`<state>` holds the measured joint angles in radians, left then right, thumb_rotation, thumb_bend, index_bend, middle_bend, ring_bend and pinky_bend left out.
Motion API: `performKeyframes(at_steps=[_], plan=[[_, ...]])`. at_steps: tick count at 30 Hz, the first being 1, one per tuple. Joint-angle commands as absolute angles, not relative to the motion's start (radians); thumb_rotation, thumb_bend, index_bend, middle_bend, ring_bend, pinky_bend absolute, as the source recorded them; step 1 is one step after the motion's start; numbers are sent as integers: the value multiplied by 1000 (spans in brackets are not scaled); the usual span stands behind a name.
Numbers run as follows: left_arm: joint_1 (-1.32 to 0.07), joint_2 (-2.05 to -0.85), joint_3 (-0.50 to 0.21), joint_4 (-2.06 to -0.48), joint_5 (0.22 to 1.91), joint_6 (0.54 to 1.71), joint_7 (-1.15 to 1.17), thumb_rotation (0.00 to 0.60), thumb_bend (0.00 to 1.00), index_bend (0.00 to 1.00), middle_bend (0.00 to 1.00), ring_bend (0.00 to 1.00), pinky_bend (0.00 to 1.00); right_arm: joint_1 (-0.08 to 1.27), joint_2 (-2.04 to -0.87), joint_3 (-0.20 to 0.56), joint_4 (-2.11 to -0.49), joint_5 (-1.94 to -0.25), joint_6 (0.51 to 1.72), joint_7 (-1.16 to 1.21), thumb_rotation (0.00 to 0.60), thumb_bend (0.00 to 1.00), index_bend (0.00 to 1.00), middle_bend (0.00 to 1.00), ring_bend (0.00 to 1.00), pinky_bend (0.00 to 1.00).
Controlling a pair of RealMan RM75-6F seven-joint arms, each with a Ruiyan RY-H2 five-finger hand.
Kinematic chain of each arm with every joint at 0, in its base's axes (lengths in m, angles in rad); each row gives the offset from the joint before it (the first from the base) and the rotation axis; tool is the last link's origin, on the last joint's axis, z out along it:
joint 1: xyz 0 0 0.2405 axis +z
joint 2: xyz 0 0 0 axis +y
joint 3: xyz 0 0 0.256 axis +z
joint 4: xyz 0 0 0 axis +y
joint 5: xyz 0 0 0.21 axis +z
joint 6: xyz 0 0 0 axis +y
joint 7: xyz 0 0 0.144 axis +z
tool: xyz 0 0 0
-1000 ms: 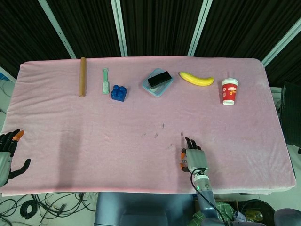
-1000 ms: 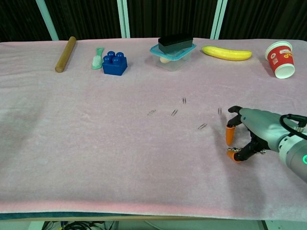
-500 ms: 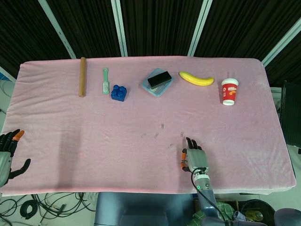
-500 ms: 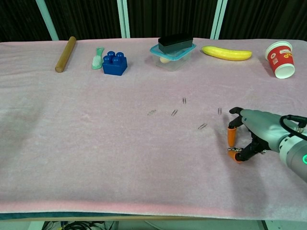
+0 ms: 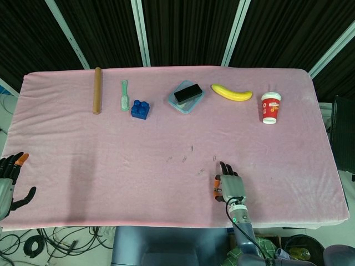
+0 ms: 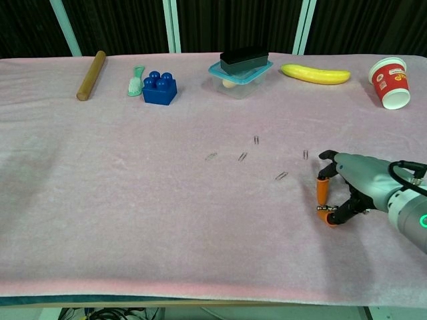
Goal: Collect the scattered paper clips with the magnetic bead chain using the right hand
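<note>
Pink cloth covers your table, and the far edge carries a wooden rod, a blue block, a lidded box, a banana and a red cup, none of which concern you. Your right hand sits low on the cloth at the near right, fingers curled in, with a tiny glinting bit pinched at the orange tips that looks like the bead chain; it is too small to make out its length or how it hangs. The paper clips lie to the left of that hand and slightly farther from you, strung out in a loose line running away leftward. The nearest one rests just beside the fingertips, slanted; another stands almost straight up-and-down in the chest view, just beyond the hand. They are thin grey wire, faint against the pink. Your left hand waits spread and empty at the near left corner, well apart from the clips, so the right is far closer. I judge a short leftward sweep would reach the first clip.
</note>
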<state>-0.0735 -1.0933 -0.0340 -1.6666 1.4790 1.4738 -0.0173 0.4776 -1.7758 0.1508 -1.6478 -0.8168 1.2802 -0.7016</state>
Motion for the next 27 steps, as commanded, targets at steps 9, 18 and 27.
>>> performKeyframes(at_steps=[9, 18, 27], plan=[[-74, -1093, -34, -1667, 1478, 1473, -17, 600, 345, 81, 38, 0, 0, 481, -1777, 151, -1647, -814, 1279, -706, 600, 286, 590, 0, 0, 202], [-74, -1093, -34, -1668, 1477, 1472, -16, 600, 344, 81, 38, 0, 0, 484, -1772, 151, -1651, -811, 1276, -712, 600, 299, 594, 0, 0, 202], [-74, -1093, -34, -1667, 1477, 1473, -16, 600, 344, 81, 38, 0, 0, 492, -1764, 149, -1660, -791, 1266, -732, 600, 302, 594, 0, 0, 202]])
